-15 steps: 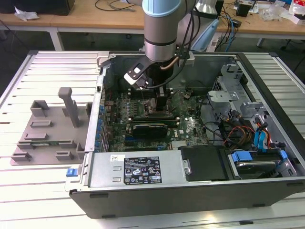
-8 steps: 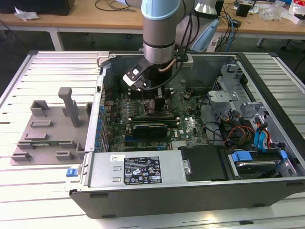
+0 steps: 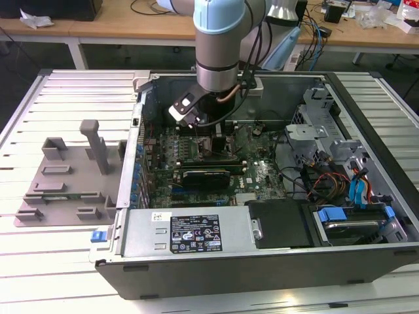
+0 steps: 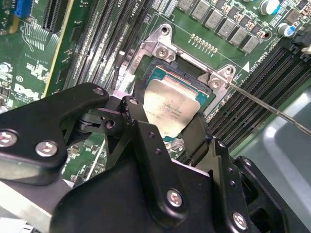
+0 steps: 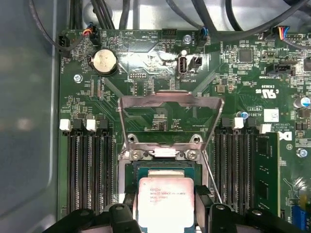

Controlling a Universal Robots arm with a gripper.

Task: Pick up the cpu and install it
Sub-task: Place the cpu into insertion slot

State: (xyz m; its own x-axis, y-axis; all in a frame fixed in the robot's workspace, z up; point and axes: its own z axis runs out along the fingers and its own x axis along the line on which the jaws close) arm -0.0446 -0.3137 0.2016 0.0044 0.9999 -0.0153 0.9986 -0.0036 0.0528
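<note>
The cpu (image 4: 171,103) (image 5: 165,200) is a flat square chip with a silver-grey top. It sits between my two black fingers (image 4: 137,115), just over the open socket (image 4: 160,77) on the green motherboard. My gripper (image 4: 166,116) (image 5: 165,213) is opening at the chip's two opposite edges. The socket's metal load plate (image 5: 170,104) stands flipped open, and its thin lever (image 4: 272,109) sticks out to one side. In the exterior view the gripper (image 3: 213,140) hangs inside the open computer case, low over the board's middle.
Memory slots (image 5: 90,165) flank the socket on both sides. A grey plastic tray (image 3: 65,176) lies outside the case on the exterior view's left. A power supply (image 3: 190,232), drive cage (image 3: 314,118) and loose cables (image 3: 327,183) crowd the case.
</note>
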